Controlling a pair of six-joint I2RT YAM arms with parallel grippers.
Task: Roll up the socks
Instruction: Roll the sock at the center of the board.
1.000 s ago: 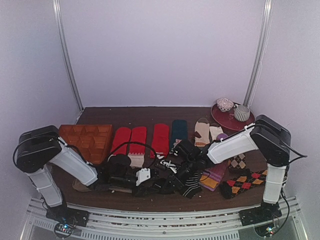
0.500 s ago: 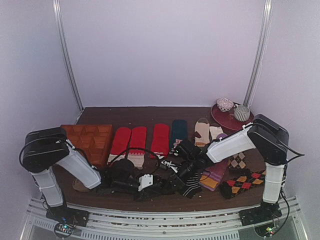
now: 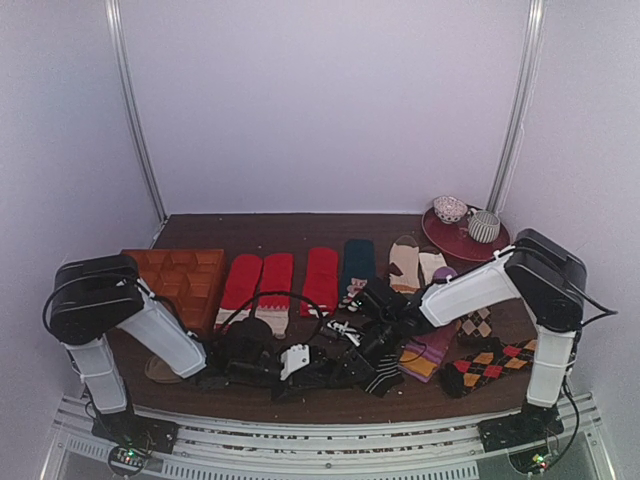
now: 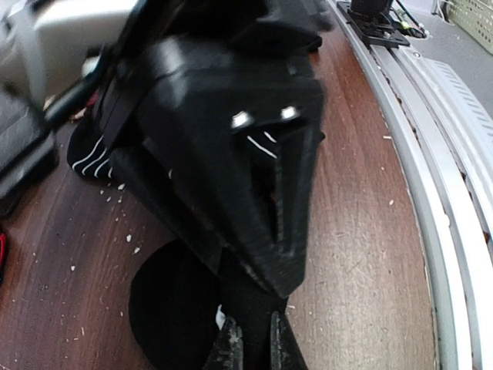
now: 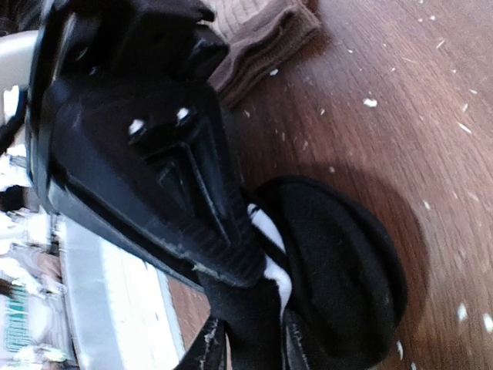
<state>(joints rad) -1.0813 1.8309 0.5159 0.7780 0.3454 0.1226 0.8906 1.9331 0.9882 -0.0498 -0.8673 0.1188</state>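
Observation:
The mostly black sock (image 3: pixel 338 374) lies near the table's front edge between my two grippers. My left gripper (image 3: pixel 322 372) and right gripper (image 3: pixel 352 362) meet tip to tip over it. In the left wrist view my left gripper (image 4: pixel 256 348) is shut on a fold of the black sock (image 4: pixel 173 308), with the right gripper's black body just above. In the right wrist view my right gripper (image 5: pixel 253 351) is shut on the same sock (image 5: pixel 339 270), its white cuff band (image 5: pixel 269 231) showing. The thinly striped sock (image 3: pixel 384 374) lies just right of the grippers; it also shows in the left wrist view (image 4: pixel 92 154).
An orange wooden tray (image 3: pixel 180 278) sits at the left. Red socks (image 3: pixel 258 280), a dark teal sock (image 3: pixel 358 260) and pale socks (image 3: pixel 405 262) lie in a row behind. Argyle socks (image 3: pixel 485 365) and a purple sock (image 3: pixel 430 350) lie right. A brown sock (image 5: pixel 262 35) lies under the left arm. The metal rail (image 4: pixel 431 193) runs along the front edge.
My left arm has shifted slightly right and toward the front edge, bringing its gripper closer to the right gripper. The right gripper has barely moved. Both stay shut on the black sock.

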